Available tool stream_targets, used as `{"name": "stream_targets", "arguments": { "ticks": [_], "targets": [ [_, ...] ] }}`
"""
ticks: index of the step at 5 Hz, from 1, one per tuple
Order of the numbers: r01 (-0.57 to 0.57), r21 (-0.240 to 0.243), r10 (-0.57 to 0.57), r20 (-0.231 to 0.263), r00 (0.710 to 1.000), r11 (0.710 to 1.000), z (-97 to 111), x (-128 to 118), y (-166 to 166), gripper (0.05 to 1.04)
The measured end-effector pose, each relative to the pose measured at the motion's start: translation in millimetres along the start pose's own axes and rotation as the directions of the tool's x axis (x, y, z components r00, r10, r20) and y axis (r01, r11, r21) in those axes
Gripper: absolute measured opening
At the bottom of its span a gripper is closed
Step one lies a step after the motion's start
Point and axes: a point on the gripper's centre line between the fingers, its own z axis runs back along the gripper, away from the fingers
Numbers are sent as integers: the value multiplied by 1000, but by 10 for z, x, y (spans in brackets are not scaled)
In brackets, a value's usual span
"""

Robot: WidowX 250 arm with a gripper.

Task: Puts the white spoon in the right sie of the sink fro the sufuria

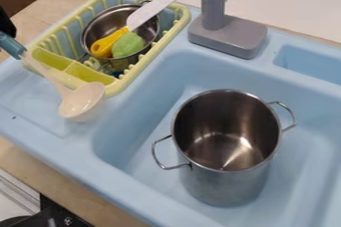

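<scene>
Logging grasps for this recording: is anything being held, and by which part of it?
The white spoon appears to be held by its teal handle, at the left edge; the exact contact point cannot be told.

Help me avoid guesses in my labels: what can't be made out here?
Camera view:
- Handle end of white ladle: cut off by left edge.
- Top of faucet: cut off by top edge.
- Dark-blue thing in rack: mostly hidden by small pot.
- Sink floor beneath large pot: hidden by it.

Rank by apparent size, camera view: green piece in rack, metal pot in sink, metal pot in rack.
Largest to smallest:
1. Sink pot
2. Rack pot, partly covered
3. Green piece

Clear gaps between all three.
</scene>
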Motion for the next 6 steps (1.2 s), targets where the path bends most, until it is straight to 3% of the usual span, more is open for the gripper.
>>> {"name": "stream_targets", "arguments": {
  "ticks": [1,2,3,4,5,6],
  "targets": [
    [193,73,-201,125,972,979,-47,-73,-76,238],
    [276,170,-309,222,925,946,-72,-96,-66,238],
    [296,275,-362,232,903,915,-212,-40,-19,238],
    [301,271,-367,239,899,914,-285,-15,-28,238],
    [243,227,-296,245,923,943,-337,-30,-78,238],
    [162,215,-210,226,951,963,-384,-63,-137,238]
  ]
}}
